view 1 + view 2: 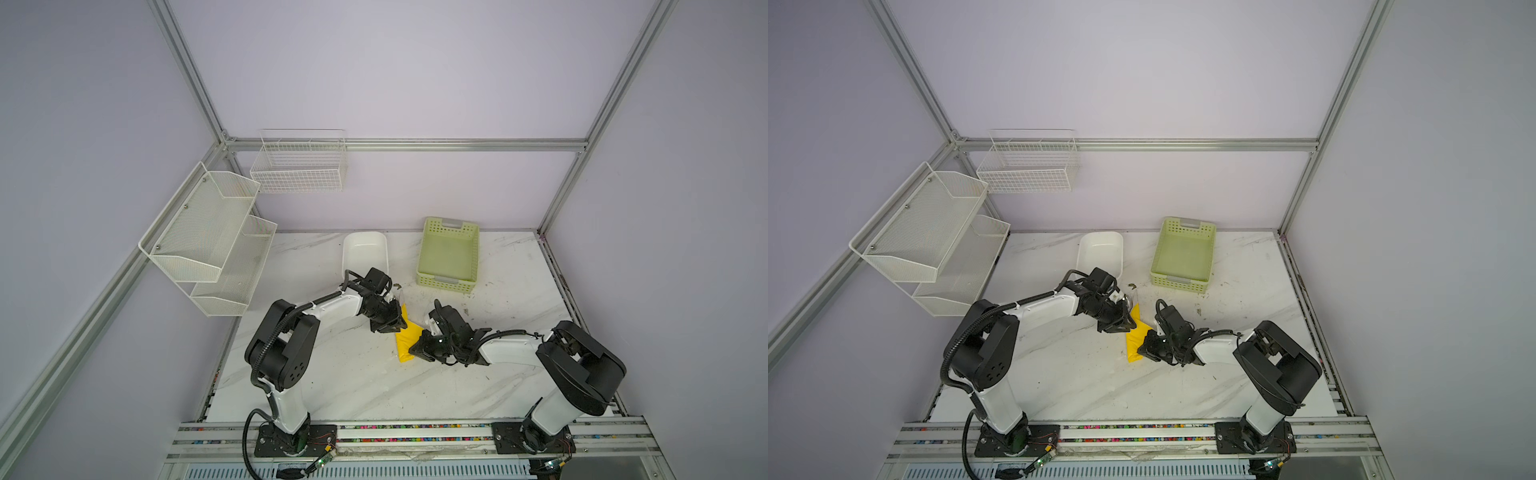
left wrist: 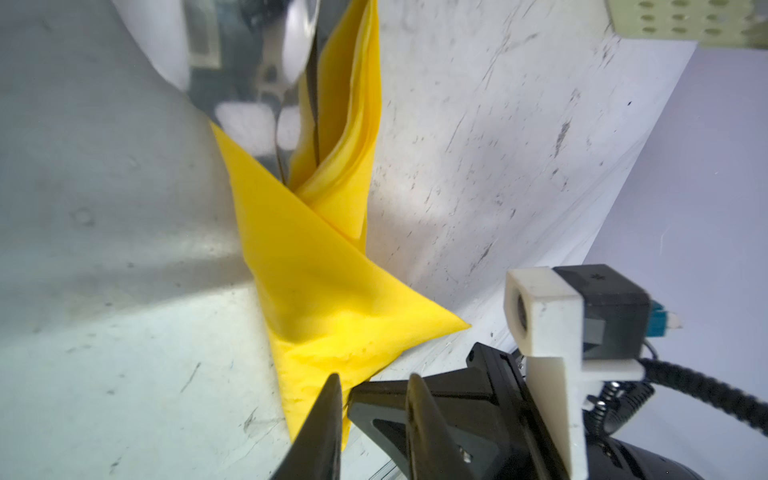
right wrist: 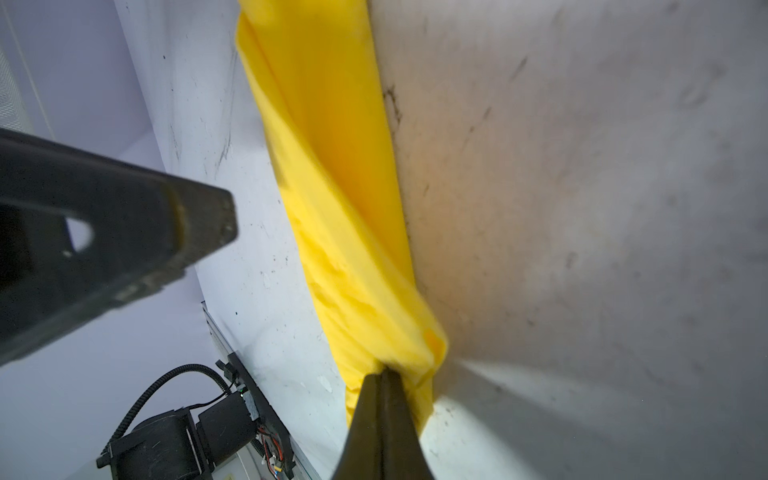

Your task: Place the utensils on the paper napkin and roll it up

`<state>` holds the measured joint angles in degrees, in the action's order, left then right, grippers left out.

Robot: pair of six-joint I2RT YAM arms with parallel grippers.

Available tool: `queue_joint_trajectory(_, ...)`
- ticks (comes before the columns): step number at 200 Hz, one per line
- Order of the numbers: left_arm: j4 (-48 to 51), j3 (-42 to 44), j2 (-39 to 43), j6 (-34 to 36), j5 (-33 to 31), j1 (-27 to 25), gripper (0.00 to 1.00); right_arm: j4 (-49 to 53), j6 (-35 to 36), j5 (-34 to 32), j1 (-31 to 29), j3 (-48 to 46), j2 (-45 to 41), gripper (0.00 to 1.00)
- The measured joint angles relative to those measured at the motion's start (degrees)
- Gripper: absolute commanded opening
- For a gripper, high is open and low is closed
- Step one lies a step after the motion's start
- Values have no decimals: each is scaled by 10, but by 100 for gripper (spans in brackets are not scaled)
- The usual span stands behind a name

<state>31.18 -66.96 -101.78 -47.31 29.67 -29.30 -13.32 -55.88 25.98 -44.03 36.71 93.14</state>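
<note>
On table (image 1: 332,386), right claw (image 3: 382,376) pinches rolled napkin (image 3: 340,208); left claw (image 2: 374,380) parted.

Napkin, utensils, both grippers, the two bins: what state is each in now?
paper napkin: loosely wrapped around the utensils, flaps crossed.
utensils: wrapped, spoon bowl sticking out one end.
left gripper: open, nothing between the jaws.
right gripper: shut on a napkin fold.
green basket: upright, empty.
white tub: upright, visible part empty.
</note>
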Motion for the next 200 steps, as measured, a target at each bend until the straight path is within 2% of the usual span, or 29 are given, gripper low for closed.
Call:
queue_joint_trajectory(34, -2, -1, 1, 1, -9, 7, 10, -10, 0, 5, 0, 0, 5, 0)
queue_joint_trajectory(56, -15, -1, -12, -1, -3, 8, 5, -15, 0, 7, 0, -1, 7, 0)
queue_joint_trajectory(118, -90, -1, -54, -22, 31, 8, 3, -25, -2, 10, 0, -3, 10, 0)
queue_joint_trajectory(200, -125, 2, -94, -30, 34, 8, 2, -31, -2, 13, 0, -4, 12, 1)
